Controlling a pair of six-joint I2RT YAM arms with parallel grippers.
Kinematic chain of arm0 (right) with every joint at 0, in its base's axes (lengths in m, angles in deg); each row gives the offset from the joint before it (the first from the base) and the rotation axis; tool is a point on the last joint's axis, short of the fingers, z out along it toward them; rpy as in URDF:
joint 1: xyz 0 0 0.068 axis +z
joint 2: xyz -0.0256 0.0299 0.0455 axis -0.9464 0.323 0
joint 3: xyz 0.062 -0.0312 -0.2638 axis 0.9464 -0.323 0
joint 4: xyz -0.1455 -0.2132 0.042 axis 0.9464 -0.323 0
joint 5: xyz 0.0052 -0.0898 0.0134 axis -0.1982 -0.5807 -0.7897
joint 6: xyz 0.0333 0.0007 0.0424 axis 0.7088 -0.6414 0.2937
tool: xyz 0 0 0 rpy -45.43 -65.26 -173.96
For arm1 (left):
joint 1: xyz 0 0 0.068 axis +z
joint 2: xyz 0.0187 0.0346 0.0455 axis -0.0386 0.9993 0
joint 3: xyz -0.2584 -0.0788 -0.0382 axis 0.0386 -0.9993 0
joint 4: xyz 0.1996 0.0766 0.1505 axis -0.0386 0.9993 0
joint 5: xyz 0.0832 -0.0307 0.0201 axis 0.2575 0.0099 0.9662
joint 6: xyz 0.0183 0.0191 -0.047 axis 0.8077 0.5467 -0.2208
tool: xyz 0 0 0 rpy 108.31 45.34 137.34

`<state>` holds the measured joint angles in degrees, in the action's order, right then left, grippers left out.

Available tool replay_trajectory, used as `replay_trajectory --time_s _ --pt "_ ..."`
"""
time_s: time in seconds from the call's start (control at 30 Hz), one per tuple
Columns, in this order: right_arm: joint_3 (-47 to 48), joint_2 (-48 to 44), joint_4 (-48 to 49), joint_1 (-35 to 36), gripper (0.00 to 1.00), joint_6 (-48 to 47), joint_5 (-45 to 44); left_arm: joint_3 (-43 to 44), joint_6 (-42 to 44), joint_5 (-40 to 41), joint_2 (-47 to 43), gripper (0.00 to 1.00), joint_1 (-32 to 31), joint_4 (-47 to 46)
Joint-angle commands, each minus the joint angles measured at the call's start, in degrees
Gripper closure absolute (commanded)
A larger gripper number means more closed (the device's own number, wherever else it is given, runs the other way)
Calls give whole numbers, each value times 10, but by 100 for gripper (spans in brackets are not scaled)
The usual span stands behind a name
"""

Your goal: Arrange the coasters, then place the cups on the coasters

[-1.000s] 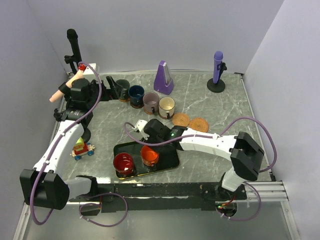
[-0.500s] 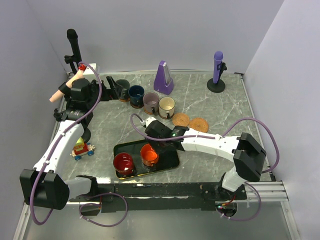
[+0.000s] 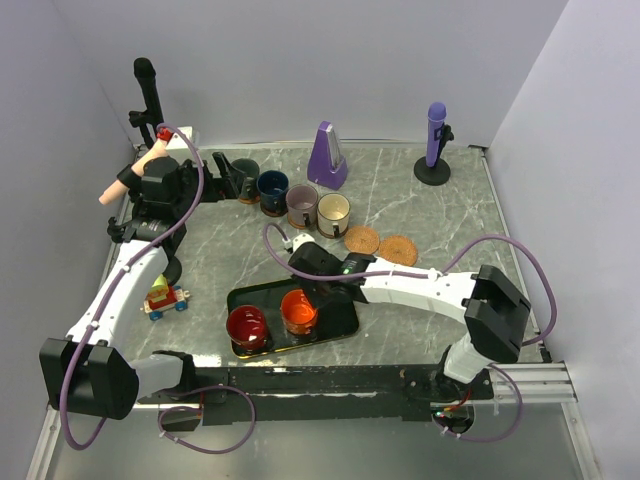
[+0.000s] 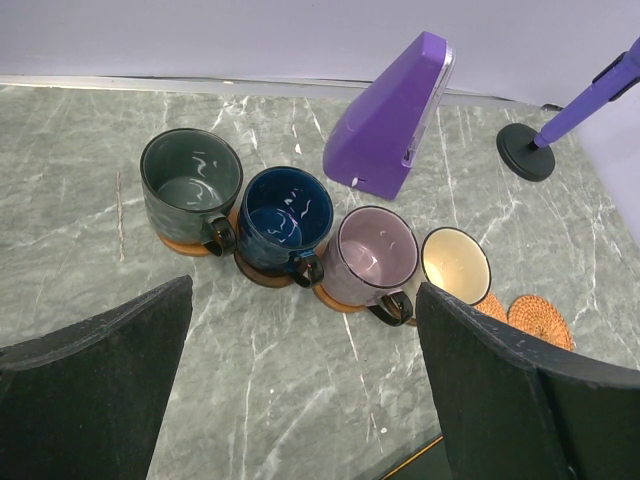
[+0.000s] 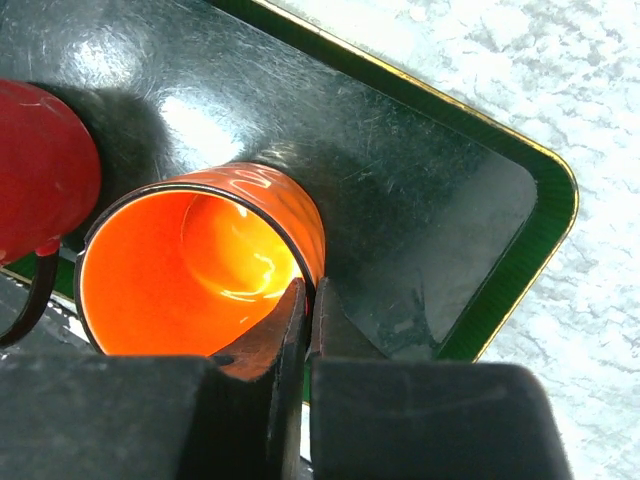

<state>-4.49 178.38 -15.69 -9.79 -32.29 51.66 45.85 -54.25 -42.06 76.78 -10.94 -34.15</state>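
On the black tray [image 3: 346, 318] stand an orange cup [image 3: 299, 310] and a red cup [image 3: 247, 326]. My right gripper [image 3: 311, 291] is shut on the orange cup [image 5: 170, 280]: one finger is inside its rim and one outside, at the right gripper [image 5: 308, 290]. The red cup [image 5: 40, 180] stands just left of it. Dark green-grey [image 4: 190, 180], navy [image 4: 285, 215], lilac [image 4: 375, 255] and cream [image 4: 455, 265] cups stand in a row on coasters [image 4: 185, 243]. Two bare coasters [image 3: 362, 239] [image 3: 397, 249] lie right of the cream cup. My left gripper [image 4: 302, 310] hangs open near the row, holding nothing.
A purple metronome [image 3: 327, 157] stands behind the row of cups. At the back right is a purple microphone on a black base [image 3: 434, 145]. A small toy car [image 3: 165, 298] sits left of the tray, and a black stand [image 3: 148, 92] rises at the back left.
My right gripper has shut on the orange cup's rim. The left arm and the cups in the row have not moved.
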Motion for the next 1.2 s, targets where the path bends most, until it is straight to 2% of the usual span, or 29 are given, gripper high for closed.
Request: replay_trajectory --time_s 0.0,0.3,0.67,0.87,1.17 --pt "9 -4 -16 4 100 13 -24 1 9 5 -11 3 -3 -27" --pt "15 -118 -71 -12 100 10 -100 0 9 9 -14 3 -2 -28" --pt "-40 -270 -72 -166 100 -69 -100 0 9 10 -14 3 -4 -28" --pt "-60 -286 -31 -258 100 -108 -57 0 12 14 -12 3 -5 -26" --pt "-38 -235 0 -345 100 -141 2 0 18 24 -15 3 -5 -25"
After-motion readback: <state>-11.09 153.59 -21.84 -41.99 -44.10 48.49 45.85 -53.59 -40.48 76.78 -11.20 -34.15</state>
